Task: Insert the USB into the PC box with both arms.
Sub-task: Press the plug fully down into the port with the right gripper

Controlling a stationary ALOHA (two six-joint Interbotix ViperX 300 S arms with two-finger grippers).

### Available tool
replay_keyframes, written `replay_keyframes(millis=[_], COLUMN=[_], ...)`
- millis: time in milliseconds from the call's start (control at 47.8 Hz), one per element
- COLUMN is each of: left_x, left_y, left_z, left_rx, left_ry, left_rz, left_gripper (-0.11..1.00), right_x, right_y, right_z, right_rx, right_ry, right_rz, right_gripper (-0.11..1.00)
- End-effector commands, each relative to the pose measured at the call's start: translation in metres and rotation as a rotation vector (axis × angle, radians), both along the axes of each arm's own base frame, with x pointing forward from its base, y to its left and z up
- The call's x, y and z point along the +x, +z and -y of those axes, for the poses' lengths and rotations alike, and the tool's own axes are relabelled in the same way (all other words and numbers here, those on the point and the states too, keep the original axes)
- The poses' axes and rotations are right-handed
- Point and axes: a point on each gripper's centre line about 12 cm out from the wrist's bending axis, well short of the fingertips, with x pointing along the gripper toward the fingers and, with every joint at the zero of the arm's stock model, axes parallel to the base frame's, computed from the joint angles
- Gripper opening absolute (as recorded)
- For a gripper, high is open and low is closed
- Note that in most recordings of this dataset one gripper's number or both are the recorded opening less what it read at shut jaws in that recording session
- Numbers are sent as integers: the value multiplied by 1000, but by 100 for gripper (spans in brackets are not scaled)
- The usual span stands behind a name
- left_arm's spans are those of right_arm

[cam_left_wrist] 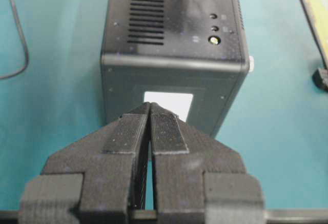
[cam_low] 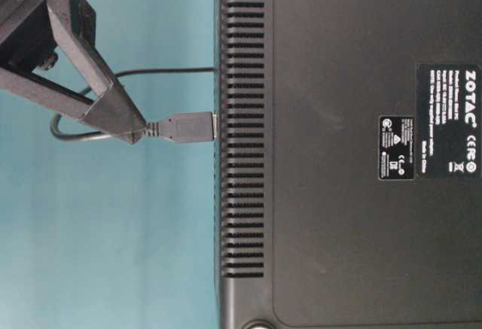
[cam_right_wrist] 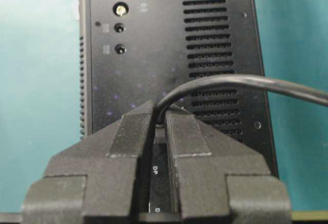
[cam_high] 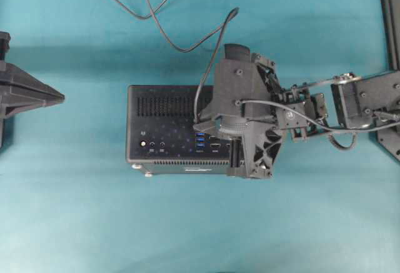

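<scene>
Right gripper [cam_low: 139, 135] jaws clamp the USB [cam_low: 184, 128] behind its plug; plug tip meets the PC box [cam_low: 361, 80] face, insertion unfinished. Left gripper [cam_left_wrist: 149, 112] jaws clenched, empty, apart.

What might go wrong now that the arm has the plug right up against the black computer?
1. The right tool pinches the USB at its cable end, so the plug could tilt and jam at the PC box instead of sliding in.
2. The left tool is shut and only near the box's end; it does not touch it. Unbraced, the box might slide when pushed.
3. The loose cable looping behind may tug the plug askew.
</scene>
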Motion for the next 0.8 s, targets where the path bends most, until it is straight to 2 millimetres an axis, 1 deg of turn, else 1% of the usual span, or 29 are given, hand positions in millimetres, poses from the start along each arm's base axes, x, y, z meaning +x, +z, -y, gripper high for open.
replay_keyframes(millis=[0, 126, 251, 377, 607, 775], left_x=[1, 1, 1, 1, 1, 1], left_y=[4, 4, 4, 4, 4, 4], left_z=[0, 0, 0, 0, 0, 0], left_rx=[1, 1, 0, 0, 1, 1], left_ry=[-1, -1, -1, -1, -1, -1], left_rz=[12, 12, 12, 12, 12, 12], left_gripper=[0, 0, 0, 0, 0, 0], right_x=[-2, -3, -4, -2, 1, 1], right_y=[-6, -4, -5, -8, -9, -10], right_z=[-7, -17, -19, -11, 12, 17], right_rx=[18, 39, 44, 36, 2, 1], right_ry=[8, 25, 27, 8, -37, -48], right_rz=[-21, -19, -24, -29, -27, -29], right_gripper=[10, 10, 10, 10, 10, 10])
